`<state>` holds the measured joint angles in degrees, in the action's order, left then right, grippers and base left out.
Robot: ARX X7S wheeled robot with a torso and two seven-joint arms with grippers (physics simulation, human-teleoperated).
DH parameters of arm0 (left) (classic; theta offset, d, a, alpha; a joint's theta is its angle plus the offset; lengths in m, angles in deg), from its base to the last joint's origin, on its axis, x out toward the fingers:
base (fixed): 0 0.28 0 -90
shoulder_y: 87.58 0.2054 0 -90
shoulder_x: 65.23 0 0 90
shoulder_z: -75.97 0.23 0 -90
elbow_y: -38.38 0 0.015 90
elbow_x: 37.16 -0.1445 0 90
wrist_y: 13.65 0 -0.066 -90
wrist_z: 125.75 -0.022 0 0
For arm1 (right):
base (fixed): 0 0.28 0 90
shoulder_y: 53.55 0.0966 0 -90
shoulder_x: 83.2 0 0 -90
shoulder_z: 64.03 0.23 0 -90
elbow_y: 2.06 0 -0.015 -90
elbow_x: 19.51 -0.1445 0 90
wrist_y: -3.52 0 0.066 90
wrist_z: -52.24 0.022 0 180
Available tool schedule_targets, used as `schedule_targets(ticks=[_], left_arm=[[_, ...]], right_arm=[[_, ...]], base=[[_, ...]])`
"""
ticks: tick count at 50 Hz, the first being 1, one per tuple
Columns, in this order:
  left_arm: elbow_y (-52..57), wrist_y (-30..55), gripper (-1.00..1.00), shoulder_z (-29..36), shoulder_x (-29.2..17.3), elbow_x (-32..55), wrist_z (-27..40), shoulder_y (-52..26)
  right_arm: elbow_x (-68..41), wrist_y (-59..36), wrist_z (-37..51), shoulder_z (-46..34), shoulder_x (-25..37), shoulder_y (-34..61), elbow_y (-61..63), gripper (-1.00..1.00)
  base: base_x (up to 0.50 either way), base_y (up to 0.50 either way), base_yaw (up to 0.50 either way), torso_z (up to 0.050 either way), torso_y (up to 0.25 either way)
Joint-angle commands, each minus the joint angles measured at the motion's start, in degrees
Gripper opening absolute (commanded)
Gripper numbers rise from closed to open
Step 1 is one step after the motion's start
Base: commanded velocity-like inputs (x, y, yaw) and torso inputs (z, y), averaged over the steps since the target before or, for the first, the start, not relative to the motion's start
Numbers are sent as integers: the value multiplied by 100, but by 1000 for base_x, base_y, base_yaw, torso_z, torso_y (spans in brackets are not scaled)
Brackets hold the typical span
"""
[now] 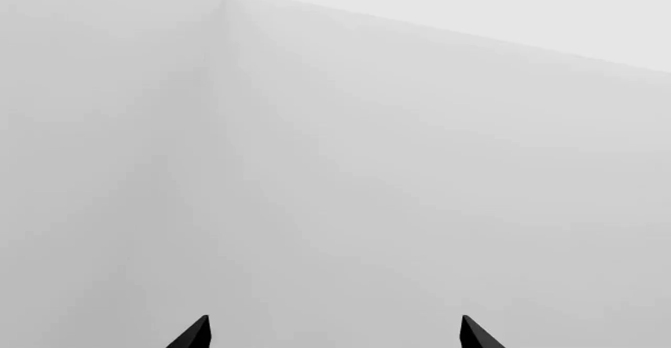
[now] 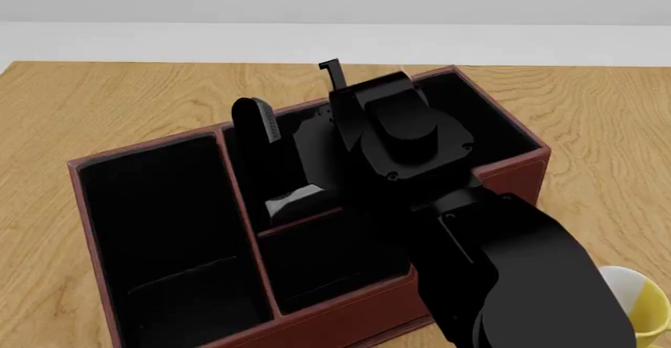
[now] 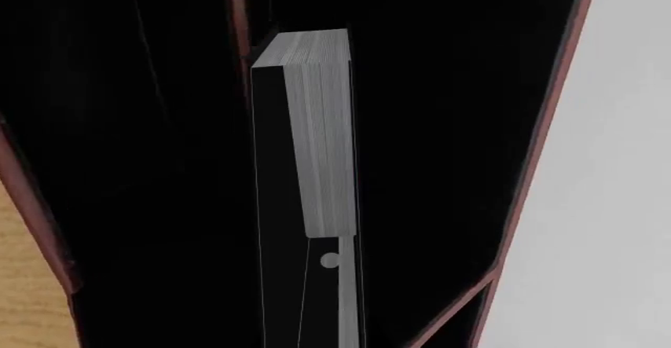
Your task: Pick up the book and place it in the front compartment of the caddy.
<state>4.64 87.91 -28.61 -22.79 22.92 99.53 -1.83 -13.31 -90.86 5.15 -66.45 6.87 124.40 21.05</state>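
The dark red-brown caddy stands on the wooden table. My right gripper reaches into its middle section from the right and is shut on the black book. The book stands tilted, still down inside the middle section. Its white page edges show just behind the low cross divider, in the far half of the middle section. In the right wrist view the book runs straight out from the gripper inside the black lining. My left gripper is open and empty, facing a grey wall.
A white-and-yellow mug stands at the table's near right, beside my right arm. The caddy's two end sections hold nothing I can see. Wooden tabletop surrounds the caddy, with a white wall behind it.
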Motion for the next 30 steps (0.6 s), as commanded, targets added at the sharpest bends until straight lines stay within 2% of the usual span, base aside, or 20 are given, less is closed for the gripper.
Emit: schedule_targets(ticks=[1,30], left_arm=[[-29,-1,100,65,-3,-40,9,-28],[-4,-74,100,44,-56,-13,39,22]], right_arm=[[348,107,534,89,-7,4,-76,100],[435,-15,976,89,-7,130,35,100]], base=[[0,0,3,0,0],[0,0,0,0,0]])
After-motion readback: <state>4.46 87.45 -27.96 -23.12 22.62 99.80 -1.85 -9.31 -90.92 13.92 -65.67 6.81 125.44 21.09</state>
